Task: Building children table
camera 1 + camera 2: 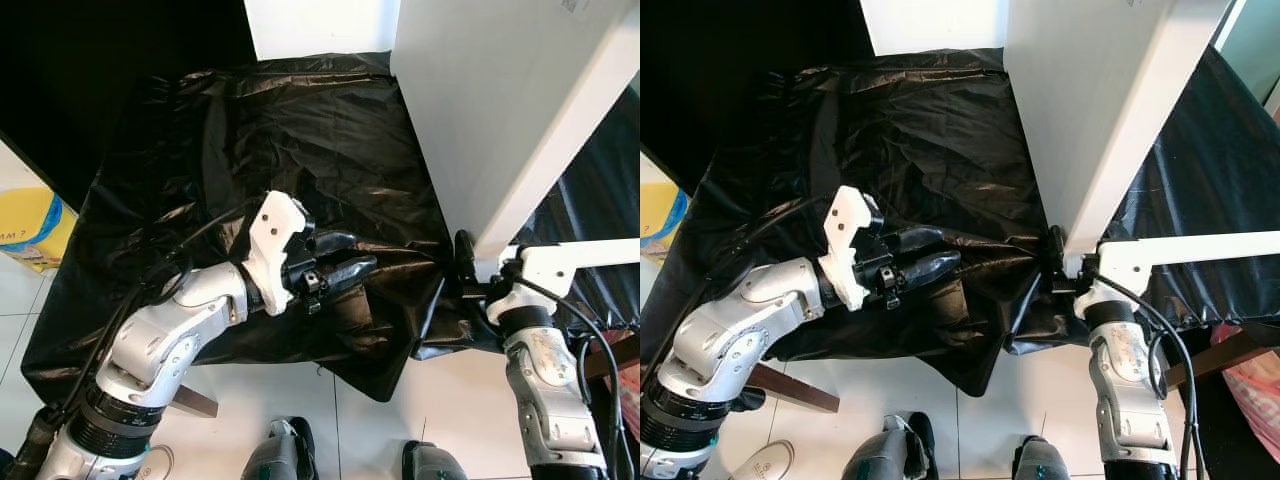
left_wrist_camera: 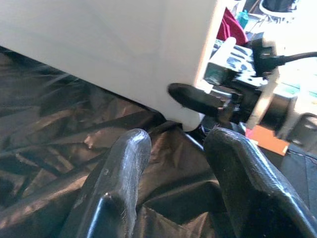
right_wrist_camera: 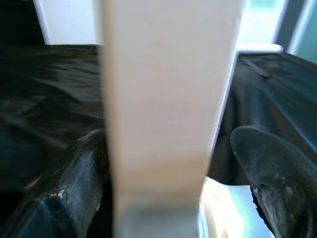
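A white children's table lies tipped on its side at the right, its flat top panel (image 1: 470,90) facing me and its white near edge running down to a corner near the sheet. My right gripper (image 3: 163,163) is at that lower end of the edge. Its fingers (image 3: 74,183) straddle the edge, one touching it and the other standing off with a gap, so it is open. My left gripper (image 1: 358,255) hovers open over the black sheet, left of that corner, with nothing between its fingers (image 2: 124,168).
A crumpled black plastic sheet (image 1: 300,130) covers the low work surface. A yellow container (image 1: 30,225) stands at the far left. White tiled floor (image 1: 380,420) lies in front. A brown wooden piece (image 1: 790,388) sticks out under the sheet's near edge.
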Controlling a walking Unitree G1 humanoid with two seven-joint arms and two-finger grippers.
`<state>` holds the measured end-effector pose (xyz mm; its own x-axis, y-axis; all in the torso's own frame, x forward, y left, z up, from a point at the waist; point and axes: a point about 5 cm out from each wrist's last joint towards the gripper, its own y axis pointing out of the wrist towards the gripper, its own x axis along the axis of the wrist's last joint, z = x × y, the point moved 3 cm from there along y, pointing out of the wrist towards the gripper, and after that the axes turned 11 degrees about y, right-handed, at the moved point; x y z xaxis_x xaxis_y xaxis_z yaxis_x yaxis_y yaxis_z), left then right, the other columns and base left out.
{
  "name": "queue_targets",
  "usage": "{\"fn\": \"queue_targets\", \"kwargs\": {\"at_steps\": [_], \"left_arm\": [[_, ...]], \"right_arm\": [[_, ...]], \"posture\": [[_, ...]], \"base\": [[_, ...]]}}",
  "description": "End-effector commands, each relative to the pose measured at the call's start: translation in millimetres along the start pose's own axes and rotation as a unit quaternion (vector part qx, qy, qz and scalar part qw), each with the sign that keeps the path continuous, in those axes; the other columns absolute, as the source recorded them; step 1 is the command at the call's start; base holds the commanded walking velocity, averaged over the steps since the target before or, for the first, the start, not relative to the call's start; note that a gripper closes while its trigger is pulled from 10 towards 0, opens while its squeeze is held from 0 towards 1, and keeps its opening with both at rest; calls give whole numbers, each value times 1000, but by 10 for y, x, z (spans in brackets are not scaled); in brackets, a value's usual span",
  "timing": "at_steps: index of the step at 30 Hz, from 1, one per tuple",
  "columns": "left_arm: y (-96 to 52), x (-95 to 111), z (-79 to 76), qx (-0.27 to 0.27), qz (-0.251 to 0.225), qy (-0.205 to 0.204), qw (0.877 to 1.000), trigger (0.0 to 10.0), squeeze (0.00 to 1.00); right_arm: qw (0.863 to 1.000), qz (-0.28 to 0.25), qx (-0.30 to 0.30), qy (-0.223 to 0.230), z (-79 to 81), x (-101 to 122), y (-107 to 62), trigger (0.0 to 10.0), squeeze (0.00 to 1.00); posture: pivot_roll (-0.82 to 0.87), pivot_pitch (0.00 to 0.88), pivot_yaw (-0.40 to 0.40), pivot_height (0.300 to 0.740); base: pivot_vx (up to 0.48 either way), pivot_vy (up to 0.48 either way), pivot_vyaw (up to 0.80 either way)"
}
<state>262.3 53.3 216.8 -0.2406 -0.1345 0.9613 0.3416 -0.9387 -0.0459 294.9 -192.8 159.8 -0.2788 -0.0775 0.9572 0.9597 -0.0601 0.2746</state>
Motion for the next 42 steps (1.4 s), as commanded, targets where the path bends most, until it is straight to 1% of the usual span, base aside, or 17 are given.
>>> {"fn": "queue_targets", "kwargs": {"at_steps": [1,3,4,6,8,9,10,11,13,18,24,29,31,32,37,40,42], "left_arm": [[2,7,-109,-49,-7,5,999,10000,0],[2,7,-109,-49,-7,5,999,10000,0],[7,11,-106,-49,-8,6,999,10000,0],[12,16,-101,-49,-9,7,999,10000,0],[12,16,-101,-49,-9,7,999,10000,0],[14,22,-105,-51,-9,8,999,10000,0],[14,22,-105,-51,-9,8,999,10000,0],[13,19,-120,-53,-9,7,999,10000,0],[15,11,-142,-55,-8,7,998,10000,0],[42,-42,-148,-51,-3,12,999,10000,0],[60,-108,-189,-57,-1,11,998,10000,0],[85,-230,-144,-39,8,9,999,10000,0],[117,-305,-136,-28,16,17,999,10000,0],[134,-347,-144,-25,20,20,999,10000,0],[147,-411,-167,-23,27,24,999,10000,0],[143,-518,-207,-20,44,30,998,10000,0],[140,-525,-213,-19,45,31,998,10000,0]], "right_arm": [[1000,2,-6,0,57,-71,43,10000,0],[1000,2,-6,0,57,-71,43,10000,0],[1000,4,-5,-1,106,-99,100,10000,0],[1000,2,-5,0,154,-114,155,10000,0],[1000,2,-5,0,154,-114,155,10000,0],[1000,0,-5,0,195,-121,205,10000,0],[1000,0,-5,0,195,-121,205,10000,0],[1000,-3,-3,-3,254,-116,284,10000,0],[1000,-12,-1,-5,315,-87,387,10000,0],[1000,-19,-4,-12,317,-67,477,10000,0],[1000,-13,6,-21,302,-104,537,10000,0],[999,-9,12,-28,283,-154,554,10000,0],[999,-8,15,-31,284,-179,566,10000,0],[999,-7,16,-32,283,-192,573,10000,0],[999,-6,17,-32,282,-205,578,10000,0],[999,-1,21,-32,274,-239,580,10000,0],[999,-1,21,-32,270,-245,579,10000,0]], "posture": [[-66,162,70,740],[-66,162,70,740],[-68,161,74,740],[-67,161,74,740],[-67,161,74,740],[-66,159,76,740],[-66,159,76,740],[-62,158,78,740],[-55,155,76,740],[-50,148,69,740],[-46,138,61,740],[-43,130,52,740],[-42,128,49,740],[-41,126,48,740],[-41,125,46,740],[-40,128,47,740],[-40,129,47,740]], "base": [[0,0,0],[0,0,0],[0,0,0],[0,0,0],[0,0,0],[0,0,0],[0,0,0],[0,0,0],[0,0,0],[0,0,0],[0,0,0],[0,0,0],[0,0,0],[0,0,0],[0,0,0],[0,0,0],[0,0,0]]}}
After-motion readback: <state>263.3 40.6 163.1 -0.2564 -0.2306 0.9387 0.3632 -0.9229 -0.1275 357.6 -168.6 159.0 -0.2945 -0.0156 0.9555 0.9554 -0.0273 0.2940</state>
